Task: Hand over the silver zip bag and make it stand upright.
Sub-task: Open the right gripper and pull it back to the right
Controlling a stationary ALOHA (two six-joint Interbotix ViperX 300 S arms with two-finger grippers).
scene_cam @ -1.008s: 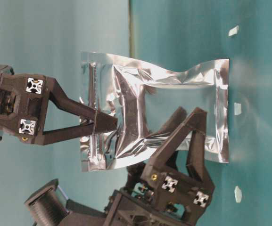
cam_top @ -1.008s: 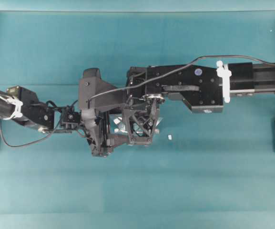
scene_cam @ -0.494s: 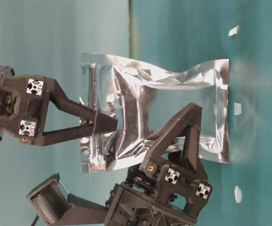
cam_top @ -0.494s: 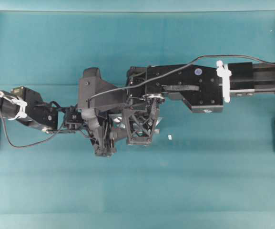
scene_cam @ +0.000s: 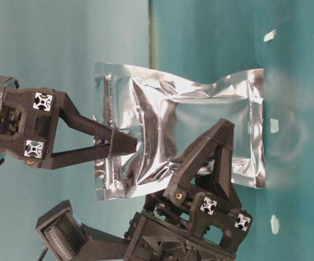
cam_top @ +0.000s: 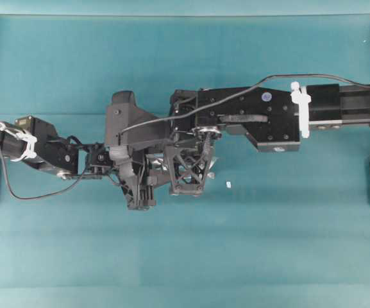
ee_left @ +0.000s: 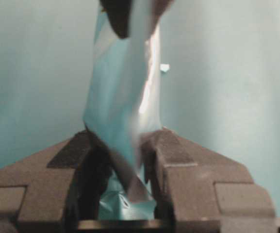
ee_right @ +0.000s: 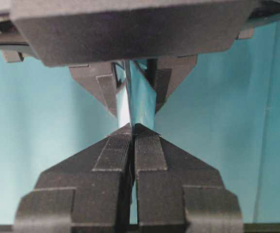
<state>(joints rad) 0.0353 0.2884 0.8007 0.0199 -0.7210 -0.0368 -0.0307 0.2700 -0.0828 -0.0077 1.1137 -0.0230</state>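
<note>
The scene held 1 silver zip bag (scene_cam: 200, 114). There were 2 robot arms, each ending in 1 gripper: the left gripper (scene_cam: 208, 149) and the right gripper (scene_cam: 121, 147), so 2 grippers in all. On the teal surface (cam_top: 185, 256) the table-level view showed 3 small white scraps (scene_cam: 269, 36), while the overhead view showed only 1 of them clearly.

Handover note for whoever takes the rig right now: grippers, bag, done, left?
Right gripper: shut on the silver zip bag, pinching its zip end.
Left gripper: jaws closed onto the bag's side edge.
Bag: held off the table between both grippers.
Done: bag lifted; second grip on.
Left: right lets go, then the left stands the bag upright on the table.
</note>
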